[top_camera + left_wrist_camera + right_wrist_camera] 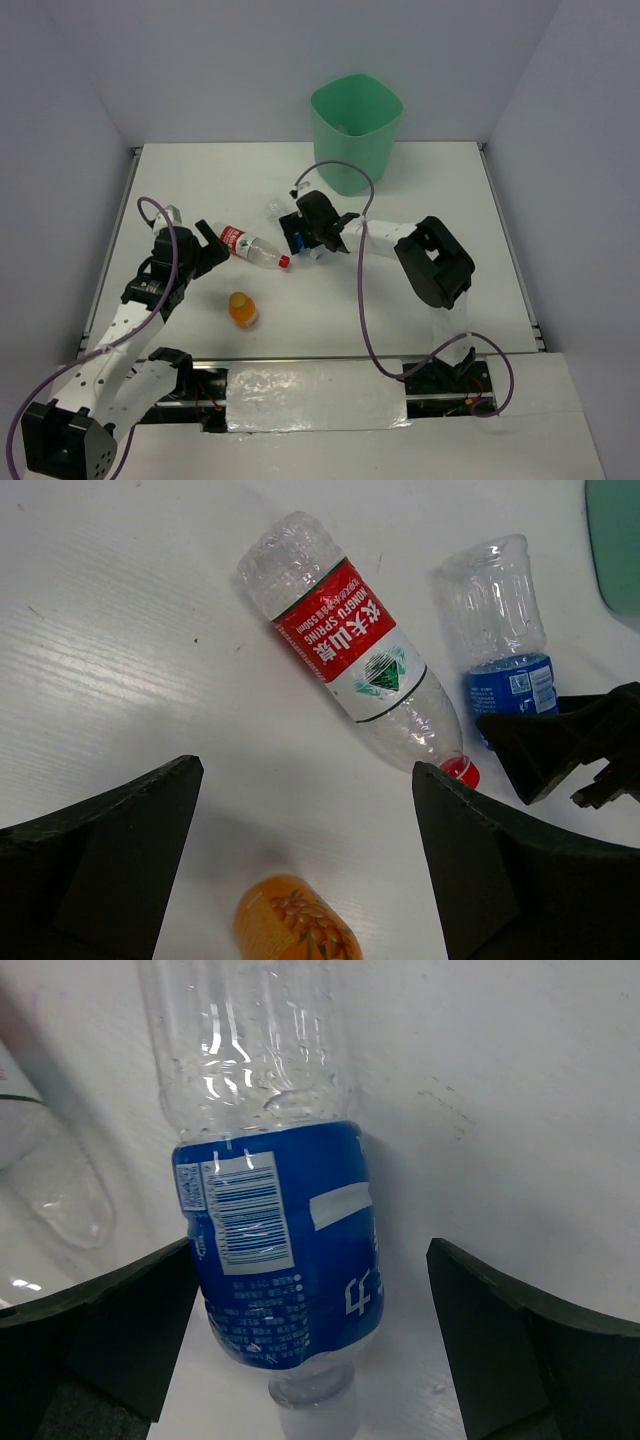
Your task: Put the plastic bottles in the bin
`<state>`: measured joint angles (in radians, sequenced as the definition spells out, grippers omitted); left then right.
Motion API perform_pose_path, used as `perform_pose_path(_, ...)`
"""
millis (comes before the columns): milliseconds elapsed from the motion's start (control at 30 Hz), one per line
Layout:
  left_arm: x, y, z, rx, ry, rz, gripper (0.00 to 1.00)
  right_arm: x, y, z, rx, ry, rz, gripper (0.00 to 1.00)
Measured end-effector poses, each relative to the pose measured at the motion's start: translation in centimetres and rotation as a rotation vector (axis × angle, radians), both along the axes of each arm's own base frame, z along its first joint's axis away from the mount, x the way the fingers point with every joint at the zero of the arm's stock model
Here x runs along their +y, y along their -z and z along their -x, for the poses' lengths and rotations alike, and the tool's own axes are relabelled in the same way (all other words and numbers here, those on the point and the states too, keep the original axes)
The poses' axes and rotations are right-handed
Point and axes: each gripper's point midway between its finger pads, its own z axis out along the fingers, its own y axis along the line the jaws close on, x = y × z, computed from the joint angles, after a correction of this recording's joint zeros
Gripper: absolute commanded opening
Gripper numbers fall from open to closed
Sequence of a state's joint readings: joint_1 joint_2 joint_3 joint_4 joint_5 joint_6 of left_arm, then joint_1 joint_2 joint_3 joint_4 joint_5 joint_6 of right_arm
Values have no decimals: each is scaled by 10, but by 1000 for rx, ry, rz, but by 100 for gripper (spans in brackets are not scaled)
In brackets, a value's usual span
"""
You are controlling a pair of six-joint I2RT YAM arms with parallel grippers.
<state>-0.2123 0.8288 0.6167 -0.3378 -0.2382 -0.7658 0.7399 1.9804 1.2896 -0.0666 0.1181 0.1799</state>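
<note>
The mint-green bin (356,128) stands at the far middle of the table. A clear bottle with a red-white label and red cap (253,246) lies on its side; it also shows in the left wrist view (350,655). A clear bottle with a blue label (280,1250) lies between the open jaws of my right gripper (310,1255), with a gap on its right side. An orange bottle (242,310) lies nearer, just below my left gripper (305,780), which is open and empty. My left gripper (210,250) sits at the base end of the red-label bottle.
My right gripper's fingers (570,745) show at the right of the left wrist view, around the blue-label bottle (505,630). A purple cable (362,290) loops over the right arm. The table ends at raised side rails (510,250).
</note>
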Motion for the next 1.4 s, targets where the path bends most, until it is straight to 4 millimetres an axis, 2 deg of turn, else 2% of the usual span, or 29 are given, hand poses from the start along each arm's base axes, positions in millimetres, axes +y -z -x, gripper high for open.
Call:
perform_pose_path(133,0,-1,1,-5,-1,2,99,-9,10,-6,17,34,3,94)
perform_pose_path(200,0,-2,1,-7,0,3,99,-12,12,-7,20,41,5,80)
perform_pose_path(233,0,-2,1,-7,0,3,99,-13,12,-8,22,45,3,68)
perform_pose_path(333,0,-2,1,-7,0,3,99,-13,12,-9,16,41,1,49)
perform_pose_path(433,0,-1,1,-3,-1,1,99,-15,3,-8,6,35,6,45)
perform_pose_path(500,1,0,1,0,-2,0,99,-16,-16,-8,-24,30,-5,45)
perform_pose_path(633,1,0,1,3,-3,-3,99,-22,-78,-12,-125,20,-31,45)
perform_pose_path(667,1,1,1,6,-4,-4,99,-21,-115,-18,-186,23,-65,45)
perform_pose_path(767,2,4,1,16,-7,-9,99,-27,-201,-33,-336,36,-155,46)
perform_pose_path(833,2,6,0,25,-8,-14,99,-40,-252,-45,-423,59,-210,47)
perform_pose_path(900,3,9,0,35,-9,-18,99,-64,-296,-62,-503,96,-248,49)
perform_pose_path(967,4,12,-1,44,-14,-25,99,-92,-325,-81,-562,147,-262,56)
perform_pose_path(1000,4,13,-1,48,-16,-27,99,-107,-337,-91,-587,173,-260,57)
perform_pose_path(1067,4,15,-3,53,-18,-30,99,-133,-357,-116,-635,226,-246,57)
perform_pose_path(1133,4,17,-5,61,-18,-32,99,-149,-373,-142,-676,261,-235,61)
perform_pose_path(1233,3,20,-9,76,-18,-35,99,-155,-383,-182,-711,273,-224,68)
perform_pose_path(1267,2,21,-11,80,-18,-36,99,-154,-381,-195,-717,272,-222,75)
perform_pose_path(1333,2,21,-14,85,-18,-37,99,-150,-366,-213,-706,262,-204,82)
perform_pose_path(1367,1,21,-16,86,-18,-37,99,-148,-354,-220,-687,258,-192,92)
perform_pose_path(1400,1,21,-17,89,-18,-37,99,-147,-339,-224,-659,256,-176,99)
